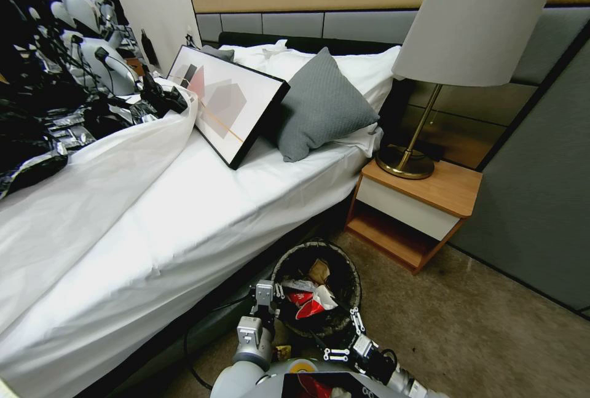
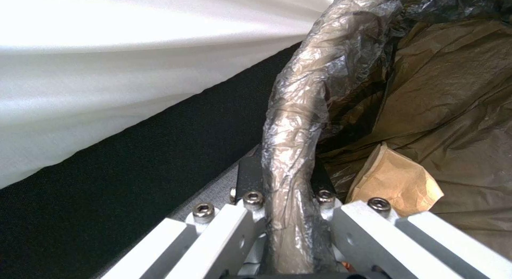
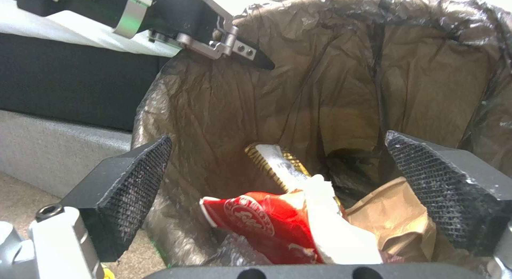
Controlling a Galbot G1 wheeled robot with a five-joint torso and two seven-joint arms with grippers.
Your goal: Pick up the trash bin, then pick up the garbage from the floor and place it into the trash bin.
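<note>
Trash bin (image 1: 319,287), light stiff plastic under slippery liner, on carpet beside bed base, holding red wrapper (image 3: 251,223): left gripper (image 2: 283,199) clamped on bagged rim, best hold; right gripper (image 3: 277,191) spread open above.

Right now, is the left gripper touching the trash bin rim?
Touching. In the left wrist view the left gripper has its fingers shut on the bag-wrapped rim of the trash bin, which runs between them with no gap.

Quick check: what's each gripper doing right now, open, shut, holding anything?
Left gripper: shut on the bin rim.
Right gripper: open, empty, over the bin mouth.
</note>
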